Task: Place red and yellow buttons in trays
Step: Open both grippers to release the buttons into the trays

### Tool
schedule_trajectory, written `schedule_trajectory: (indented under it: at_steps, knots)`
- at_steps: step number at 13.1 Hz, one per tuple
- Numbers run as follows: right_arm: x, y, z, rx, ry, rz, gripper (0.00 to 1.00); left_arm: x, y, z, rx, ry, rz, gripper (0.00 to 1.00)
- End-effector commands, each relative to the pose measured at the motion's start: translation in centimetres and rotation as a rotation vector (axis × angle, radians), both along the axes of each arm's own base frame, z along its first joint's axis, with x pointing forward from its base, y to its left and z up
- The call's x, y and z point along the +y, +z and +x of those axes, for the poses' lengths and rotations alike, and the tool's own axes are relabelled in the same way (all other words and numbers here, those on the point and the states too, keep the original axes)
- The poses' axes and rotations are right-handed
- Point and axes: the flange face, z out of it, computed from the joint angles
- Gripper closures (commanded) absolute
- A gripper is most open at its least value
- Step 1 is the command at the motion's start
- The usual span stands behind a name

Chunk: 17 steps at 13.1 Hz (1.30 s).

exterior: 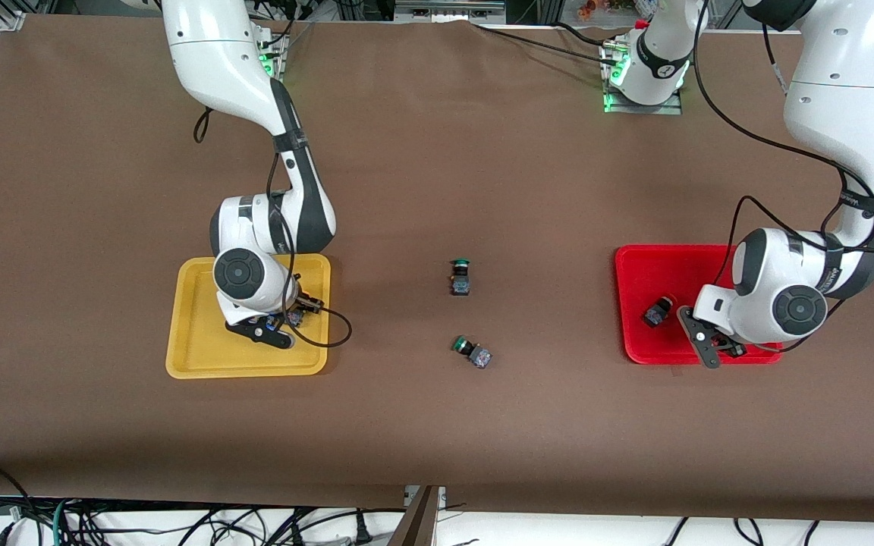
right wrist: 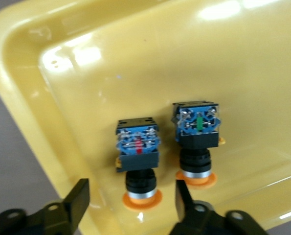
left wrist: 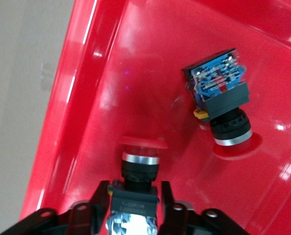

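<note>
Right gripper (right wrist: pixel 130 200) hangs low over the yellow tray (right wrist: pixel 23 88), fingers spread either side of a yellow-capped button (right wrist: pixel 138 159) without touching it; a second yellow-capped button (right wrist: pixel 198 142) lies just beside it in the tray. Left gripper (left wrist: pixel 132 205), over the red tray (left wrist: pixel 96 73), has fingers flanking a red-capped button (left wrist: pixel 140 164), contact unclear; another red-capped button (left wrist: pixel 221 100) lies nearby; two green-capped buttons (exterior: pixel 460 277) (exterior: pixel 473 352) lie mid-table.
</note>
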Motion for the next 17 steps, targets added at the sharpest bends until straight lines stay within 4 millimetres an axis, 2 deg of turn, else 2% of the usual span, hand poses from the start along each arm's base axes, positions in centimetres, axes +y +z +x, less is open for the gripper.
schedule_trajectory:
  at_steps: [1, 3, 5, 6, 8, 11, 13, 14, 17]
  knots:
    - [0.4, 4.0, 0.6, -0.003, 0.004, 0.060, 0.02, -0.3, 2.8, 0.5, -0.023, -0.114, 0.024, 0.00]
    - [-0.2, 7.6, 0.9, -0.017, 0.011, 0.078, 0.01, -0.3, 5.3, 0.6, -0.037, -0.104, 0.030, 0.00]
    - [-0.7, 11.6, 0.5, -0.014, 0.041, 0.116, 0.01, -2.1, 8.8, 0.0, 0.006, -0.062, 0.025, 0.00]
    - [-1.4, 13.6, 0.1, 0.002, 0.056, 0.133, 0.01, -2.5, 11.0, -0.6, 0.018, -0.001, 0.043, 0.00]
    - [-3.0, 17.9, -0.8, 0.007, 0.090, 0.165, 0.01, -5.0, 15.4, -1.7, 0.015, 0.139, 0.075, 0.00]
    - [-5.4, 24.4, -3.2, 0.007, 0.153, 0.138, 0.01, -9.0, 20.4, -4.0, 0.009, 0.486, 0.087, 0.00]
    - [-6.5, 27.2, -4.6, 0.027, 0.195, 0.126, 0.01, -11.6, 21.0, -4.9, 0.014, 0.625, 0.099, 0.00]
    - [-7.2, 28.5, -5.3, 0.034, 0.213, 0.124, 0.01, -11.8, 20.8, -5.1, 0.012, 0.680, 0.114, 0.00]
    - [-9.3, 30.6, -6.3, 0.047, 0.263, 0.094, 0.01, -13.6, 20.6, -5.6, 0.004, 0.789, 0.131, 0.00]
